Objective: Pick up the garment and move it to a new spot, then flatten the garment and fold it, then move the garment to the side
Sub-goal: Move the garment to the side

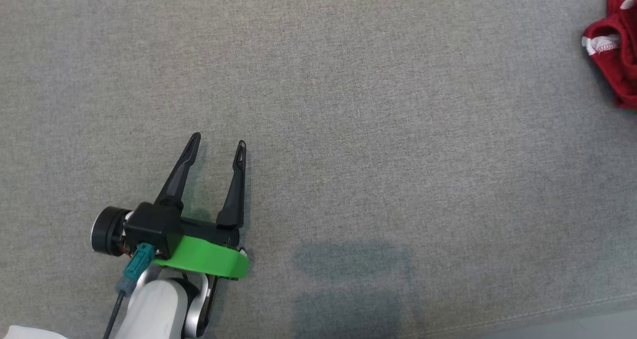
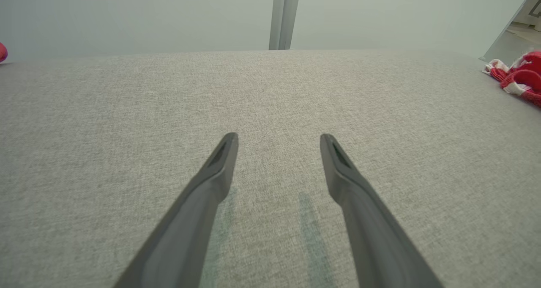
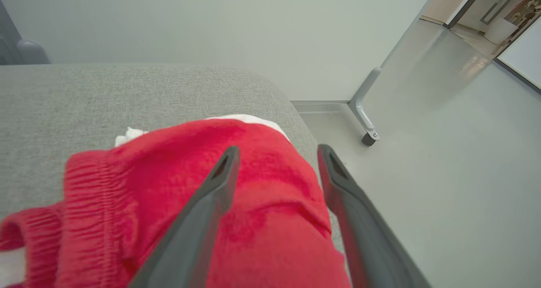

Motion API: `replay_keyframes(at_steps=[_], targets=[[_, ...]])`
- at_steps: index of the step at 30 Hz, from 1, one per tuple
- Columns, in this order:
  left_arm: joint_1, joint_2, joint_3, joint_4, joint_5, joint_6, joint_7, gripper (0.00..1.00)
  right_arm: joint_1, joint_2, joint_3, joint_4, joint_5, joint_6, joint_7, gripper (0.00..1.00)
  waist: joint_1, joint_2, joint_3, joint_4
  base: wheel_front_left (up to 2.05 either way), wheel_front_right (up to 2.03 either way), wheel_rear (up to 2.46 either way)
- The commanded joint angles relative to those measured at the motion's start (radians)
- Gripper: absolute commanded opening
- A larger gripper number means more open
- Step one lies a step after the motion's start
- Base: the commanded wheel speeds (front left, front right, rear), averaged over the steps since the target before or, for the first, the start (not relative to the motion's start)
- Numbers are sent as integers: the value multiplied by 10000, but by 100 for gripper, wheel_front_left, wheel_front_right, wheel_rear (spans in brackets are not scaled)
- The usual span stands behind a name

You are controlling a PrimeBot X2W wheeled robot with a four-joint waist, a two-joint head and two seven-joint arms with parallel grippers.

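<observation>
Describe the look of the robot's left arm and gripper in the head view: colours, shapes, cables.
The left gripper has two long, tapering black fingers on a black block, with a bright green curved bracket behind it. A black drum with a silver rim sticks out sideways. A teal connector carries a black cable along the white, rounded forearm.

Head view overhead, wrist views low, garment (image 1: 614, 45) in all

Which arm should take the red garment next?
Right. The right fingers are open directly over the red garment; the left fingers point at bare grey surface, well away from it.
</observation>
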Motion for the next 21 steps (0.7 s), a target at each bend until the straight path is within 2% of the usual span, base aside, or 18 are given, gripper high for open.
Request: replay_keyframes(at_steps=[1, 4, 8, 15, 21], targets=[[49, 72, -15, 7, 39, 40, 27, 100, -18, 135, -116, -84, -172, -14, -83, 100, -1, 0, -82, -65, 0, 0, 0], [93, 70, -39, 67, -24, 48, 8, 100, 120, 524, -222, -317, -460, -14, -135, 100, -1, 0, -260, -157, 0, 0, 0], [157, 22, -51, 183, -124, 66, -65, 100, 229, 1099, 61, -768, -278, -14, -142, 100, -1, 0, -614, -254, 0, 0, 0], [242, -19, 236, 621, -421, 182, -317, 100, 812, 1903, 1500, -2017, 441, -14, -138, 100, -1, 0, -1515, -286, 0, 0, 0], [430, -110, 596, 1215, -697, 342, -558, 100, 1639, 2383, 2698, -2990, 1294, -14, -140, 100, -1, 0, -2435, -21, 0, 0, 0]])
